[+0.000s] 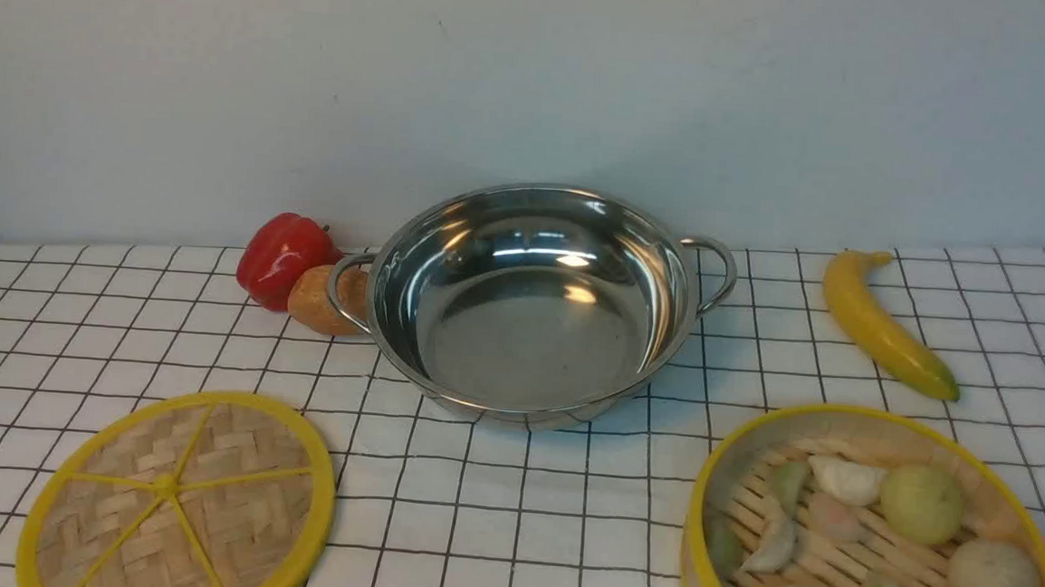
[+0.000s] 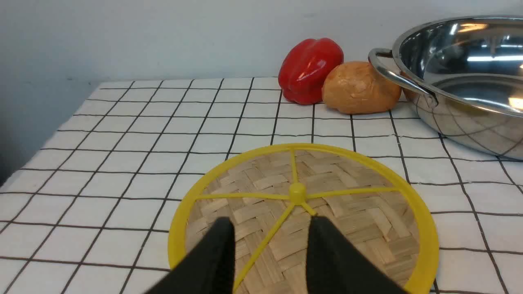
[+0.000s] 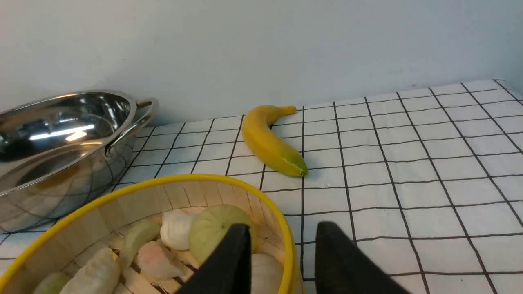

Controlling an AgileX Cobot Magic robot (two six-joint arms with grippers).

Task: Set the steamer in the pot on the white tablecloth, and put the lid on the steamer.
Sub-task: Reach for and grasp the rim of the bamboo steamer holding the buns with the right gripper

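**Steamer [image 1: 859, 430] sits outside the pot, both grippers open**

Neither arm shows in the front view; only the black fingers appear, each pair in its own wrist view. The left gripper [image 2: 271, 220] is held above the table, short of the lid [image 1: 179, 495], and points toward the hub. Its jaws stand apart with nothing between them, and one yellow spoke shows beyond the gap. The right gripper [image 3: 284, 226] is also spread. Both fingers are short of the steamer and higher than it, and the yellow rim shows beyond the gap between them. Neither finger touches the rim.

The steamer rests on the tablecloth [image 1: 509, 510] at the near right, partly cut off by the frame edge. On its slatted floor lie a green bun [image 1: 922, 504], pale buns [image 1: 995, 581] and several dumplings [image 1: 847, 479]. The lid lies flat at the near left, well apart from the steamer.

Farther back, between the two, stands the pot [image 1: 529, 330], empty and upright, its two loop handles out to the sides. Beside its left handle sits an orange lump [image 1: 318, 301], with a red pepper [image 1: 281, 259] just behind it. A banana [image 1: 883, 325] lies to the right of the pot, beyond the steamer. A plain wall [image 1: 536, 76] closes the back.
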